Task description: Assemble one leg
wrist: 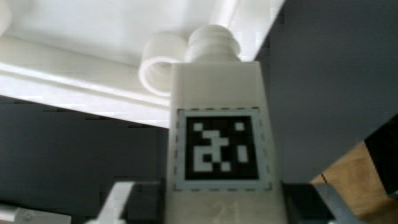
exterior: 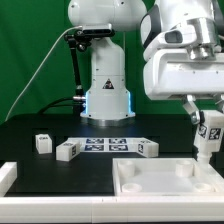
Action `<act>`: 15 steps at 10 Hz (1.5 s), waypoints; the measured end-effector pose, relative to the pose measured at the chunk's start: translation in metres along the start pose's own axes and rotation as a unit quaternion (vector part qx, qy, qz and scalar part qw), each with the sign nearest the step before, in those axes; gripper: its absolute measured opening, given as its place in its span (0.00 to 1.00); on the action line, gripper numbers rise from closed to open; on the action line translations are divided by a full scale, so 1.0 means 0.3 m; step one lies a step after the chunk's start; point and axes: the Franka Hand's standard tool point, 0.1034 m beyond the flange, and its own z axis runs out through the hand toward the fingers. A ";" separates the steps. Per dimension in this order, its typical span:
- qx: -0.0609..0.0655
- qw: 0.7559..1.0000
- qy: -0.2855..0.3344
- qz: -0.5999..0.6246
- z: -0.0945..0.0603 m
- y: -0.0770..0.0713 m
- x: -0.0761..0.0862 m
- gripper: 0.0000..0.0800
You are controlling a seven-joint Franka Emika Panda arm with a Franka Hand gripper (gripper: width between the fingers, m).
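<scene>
Your hand (exterior: pixel 208 127) is clenched on the leg (exterior: pixel 204 148), holding it roughly upright, clear of the bench, above the near corner of the white tray (exterior: pixel 160 188) on the exterior view's right. In the wrist view the leg's pegged end sits close to the tray's rim, but you can't tell whether it is lined up. If it is off-centre, pressing down could jam the peg or twist the leg askew in your grip.

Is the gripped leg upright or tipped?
Roughly upright: in the exterior view the leg hangs lengthwise down from the end effector, over the tray's corner.
</scene>
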 end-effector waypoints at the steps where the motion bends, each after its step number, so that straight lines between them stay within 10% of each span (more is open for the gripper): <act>1: -0.003 1.000 0.004 -0.003 0.027 0.021 0.029 0.36; 15: -0.015 0.999 0.033 -0.003 0.117 0.052 0.027 0.36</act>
